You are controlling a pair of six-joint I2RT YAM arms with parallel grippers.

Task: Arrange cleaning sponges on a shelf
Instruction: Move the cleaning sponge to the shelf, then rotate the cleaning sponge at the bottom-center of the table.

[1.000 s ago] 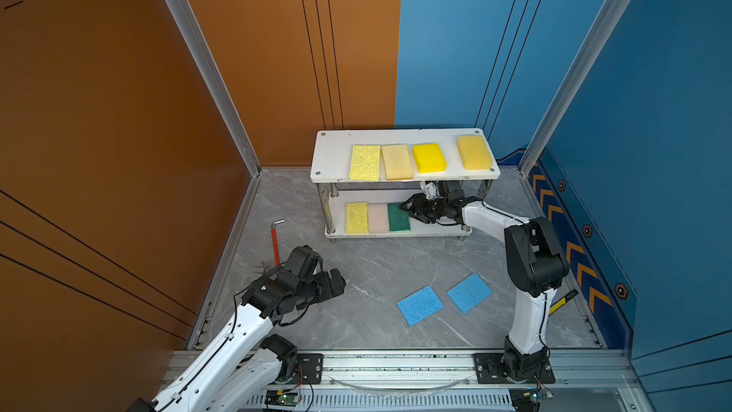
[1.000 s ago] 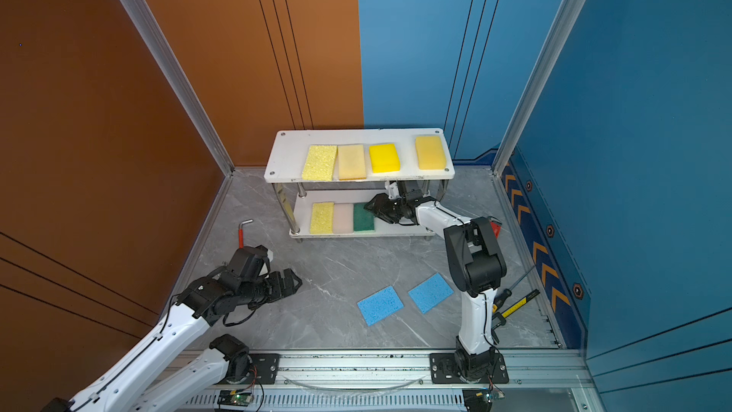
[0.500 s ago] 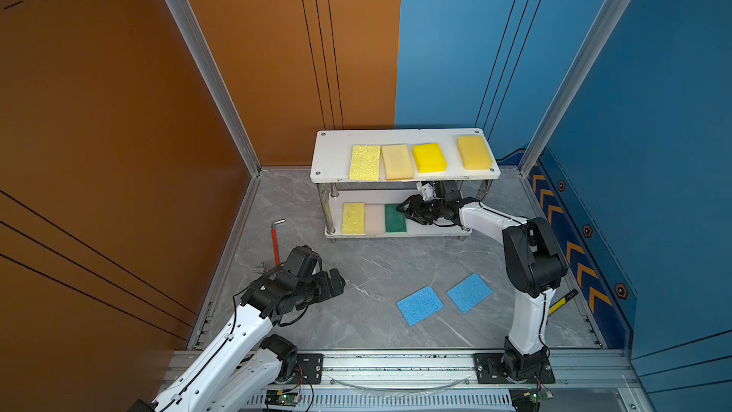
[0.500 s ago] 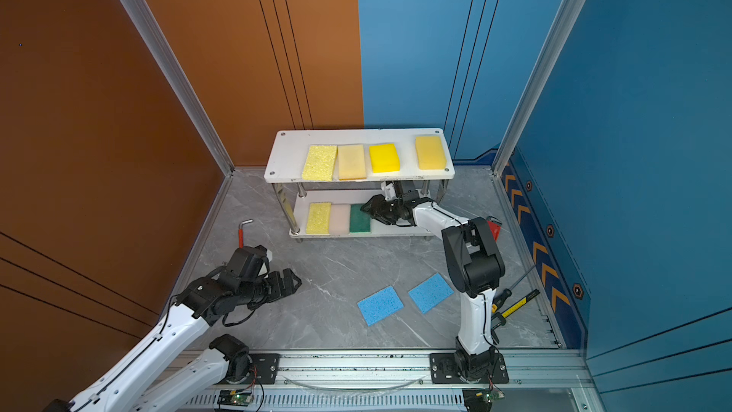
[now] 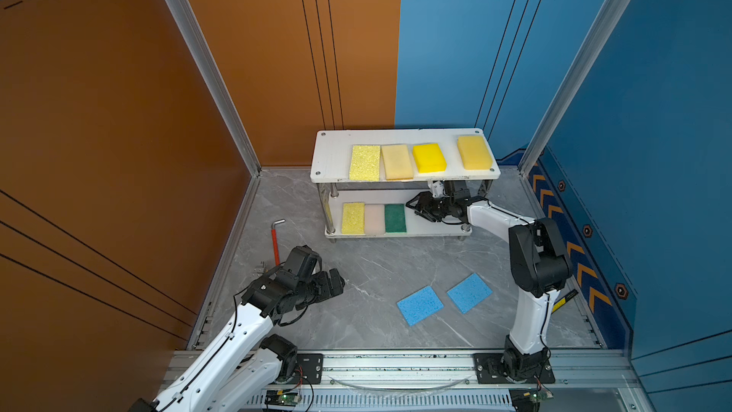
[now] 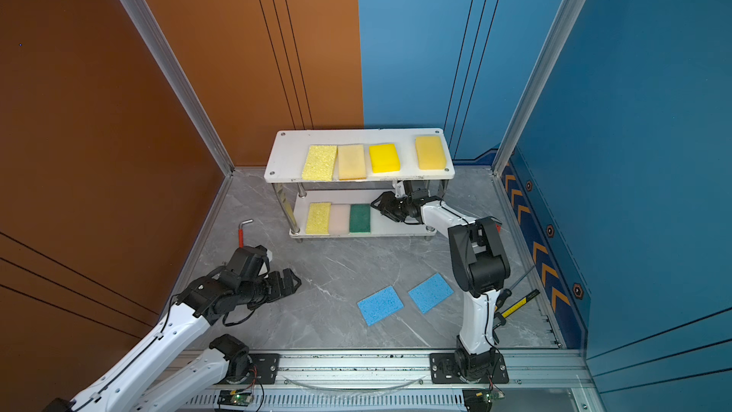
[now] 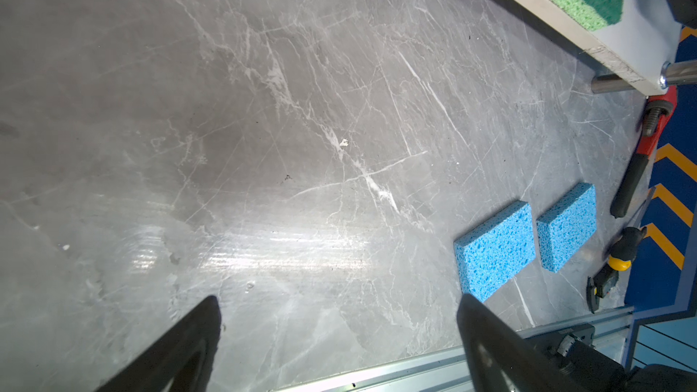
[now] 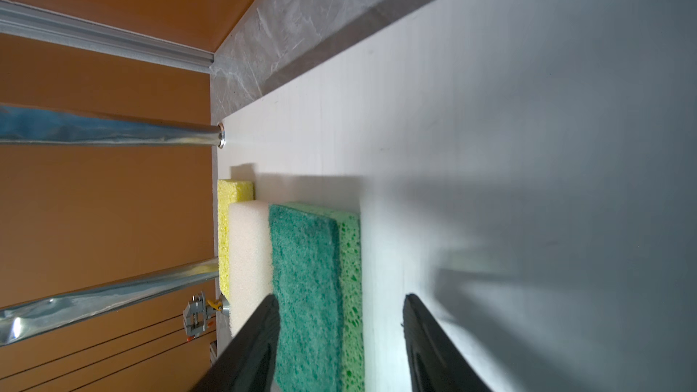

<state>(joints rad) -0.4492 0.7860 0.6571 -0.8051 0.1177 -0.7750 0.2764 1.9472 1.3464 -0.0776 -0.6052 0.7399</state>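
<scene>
While nine sponges show in both top views, they lie in three groups. Four sit on the upper board of the shelf (image 5: 328, 152): a porous pale-yellow sponge (image 5: 365, 163), a beige sponge (image 5: 397, 162), a bright yellow sponge (image 5: 429, 158) and, set apart at the right end, a deep yellow sponge (image 5: 474, 152). Three lie side by side at the left of the lower board (image 5: 435, 227): a second pale-yellow sponge (image 5: 353, 218), a pinkish sponge (image 5: 374, 219) and a green sponge (image 5: 395, 218). Two lie on the grey floor at lower centre, a left blue sponge (image 5: 420, 305) just beside a right blue sponge (image 5: 469, 292).

Both wrist views show the green sponge's light green under-layer, but only the right one shows how the right gripper (image 8: 339, 297) stands: jaws apart astride the sponge's near end, one finger clear of that light edge, nothing clamped. In a top view the right gripper (image 5: 412, 208) reaches in under the upper board.

Low at the left, the left gripper (image 5: 338, 282) hovers over bare floor, spread wide and empty in its wrist view (image 7: 338, 297). That view also shows one red wrench (image 7: 648, 133) by the shelf's foot, largely hidden behind the right arm from above. One red hex key (image 5: 274, 245) appears only in the top views.
</scene>
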